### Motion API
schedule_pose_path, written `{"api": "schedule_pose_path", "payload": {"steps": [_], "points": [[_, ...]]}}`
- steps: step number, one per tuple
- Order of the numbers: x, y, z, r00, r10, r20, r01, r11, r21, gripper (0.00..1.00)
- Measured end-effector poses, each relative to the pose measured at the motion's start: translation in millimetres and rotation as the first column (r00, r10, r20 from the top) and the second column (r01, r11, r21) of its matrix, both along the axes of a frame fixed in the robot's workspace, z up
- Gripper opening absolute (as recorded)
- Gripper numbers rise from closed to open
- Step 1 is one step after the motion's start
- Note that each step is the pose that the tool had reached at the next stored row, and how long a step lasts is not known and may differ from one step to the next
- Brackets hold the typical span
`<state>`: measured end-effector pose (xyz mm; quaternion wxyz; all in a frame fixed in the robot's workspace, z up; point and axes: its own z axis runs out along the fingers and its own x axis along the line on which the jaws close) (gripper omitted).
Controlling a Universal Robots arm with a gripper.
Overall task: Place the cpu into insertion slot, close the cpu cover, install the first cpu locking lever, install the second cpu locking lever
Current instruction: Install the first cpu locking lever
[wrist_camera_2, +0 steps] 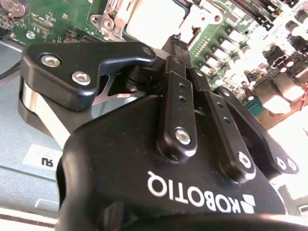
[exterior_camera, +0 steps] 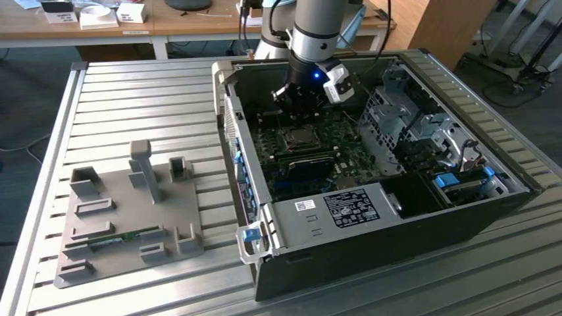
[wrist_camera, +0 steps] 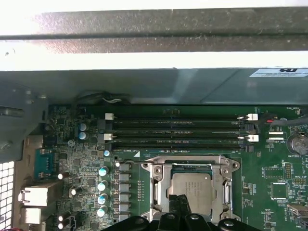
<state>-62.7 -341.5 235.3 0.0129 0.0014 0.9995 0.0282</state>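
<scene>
Over the seated cpu [wrist_camera: 195,185] hang the closed jaws.

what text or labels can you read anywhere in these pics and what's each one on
hand: a white maker's logo on its body, upside down in the second wrist view.
white sticker: partly cut off, no whole word.
large label inside the computer case: too small to read.
motherboard: white printed markings, too small to read.
</scene>
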Motion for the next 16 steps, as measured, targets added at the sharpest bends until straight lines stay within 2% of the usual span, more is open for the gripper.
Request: {"api": "schedule_pose_path", "payload": {"steps": [9, 10, 16], "points": [[0.0, 0.0, 6.6, 1.0000, 0.000, 0.0002, 0.000, 1.0000, 0.0003, 0.11], [-0.1, 0.0, 9.3, 1.0000, 0.000, 0.0000, 0.000, 1.0000, 0.0000, 0.11], [-0.6, 0.0, 9.9, 1.0000, 0.000, 0.0001, 0.000, 1.0000, 0.0002, 0.11]]}}
